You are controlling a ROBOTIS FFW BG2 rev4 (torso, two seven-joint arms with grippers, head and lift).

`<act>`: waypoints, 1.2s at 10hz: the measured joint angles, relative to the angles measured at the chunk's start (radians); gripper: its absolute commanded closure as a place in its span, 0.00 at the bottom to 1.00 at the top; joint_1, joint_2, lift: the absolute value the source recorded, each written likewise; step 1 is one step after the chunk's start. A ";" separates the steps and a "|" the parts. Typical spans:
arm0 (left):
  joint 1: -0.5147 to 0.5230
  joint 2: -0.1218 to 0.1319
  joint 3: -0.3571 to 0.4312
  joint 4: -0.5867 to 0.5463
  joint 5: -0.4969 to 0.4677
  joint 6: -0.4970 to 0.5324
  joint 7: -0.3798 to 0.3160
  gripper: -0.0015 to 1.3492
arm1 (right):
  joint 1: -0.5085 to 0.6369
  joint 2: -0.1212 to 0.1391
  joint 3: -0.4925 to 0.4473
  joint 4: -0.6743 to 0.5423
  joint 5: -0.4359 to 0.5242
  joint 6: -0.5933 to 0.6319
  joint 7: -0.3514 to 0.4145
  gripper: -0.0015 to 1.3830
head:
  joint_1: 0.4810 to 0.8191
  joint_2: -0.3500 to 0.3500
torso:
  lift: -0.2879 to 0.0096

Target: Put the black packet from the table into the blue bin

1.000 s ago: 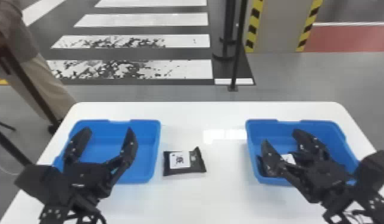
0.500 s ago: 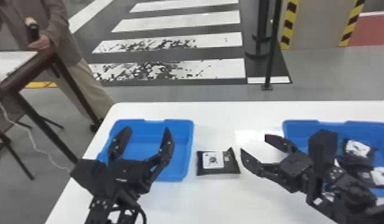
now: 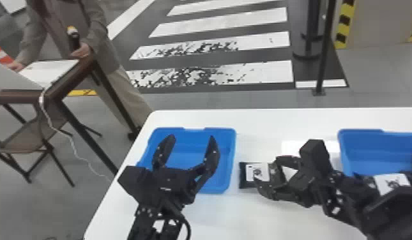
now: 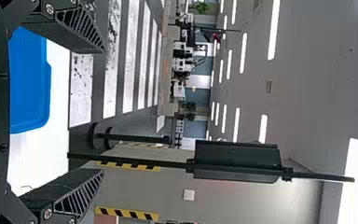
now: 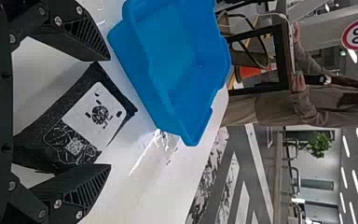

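Starting at the left of the head view, locate the left blue bin, which sits on the white desk. The left tool overlaps this bin in the line of sight, its two fingers pointing away from the robot. Condition of left tool: fingers spread wide, nothing between them; the left wrist view confirms the gap. Next to the right, locate the black packet. It lies flat on the desk, just beside the left blue bin and outside it, with its white label facing up. The right tool reaches in at the packet from the right side. Condition of right tool: fingers spread, one to each side of the packet, as the right wrist view shows; whether either finger touches the packet cannot be determined. Farthest right, locate the right blue bin, well apart from the left one. A second packet with a white label is visible there, partly hidden by the right arm.
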 measured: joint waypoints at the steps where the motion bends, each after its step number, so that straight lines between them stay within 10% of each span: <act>1: -0.002 -0.001 0.000 0.003 0.001 -0.001 0.000 0.09 | -0.046 0.004 0.044 0.046 0.000 -0.014 -0.020 0.12 | 0.63 0.97 | 0.60; 7: -0.011 -0.002 -0.003 0.016 0.007 -0.009 0.000 0.09 | -0.183 0.022 0.207 0.209 -0.013 0.000 -0.078 0.12 | 0.63 0.97 | 0.60; 9: -0.016 -0.002 -0.007 0.021 0.007 -0.012 0.000 0.09 | -0.189 0.021 0.227 0.226 -0.023 0.033 -0.084 0.55 | 0.63 0.97 | 0.60; 12: -0.015 -0.001 -0.007 0.021 0.009 -0.017 0.000 0.09 | -0.188 0.019 0.228 0.214 -0.031 0.060 -0.109 0.64 | 0.63 0.96 | 0.60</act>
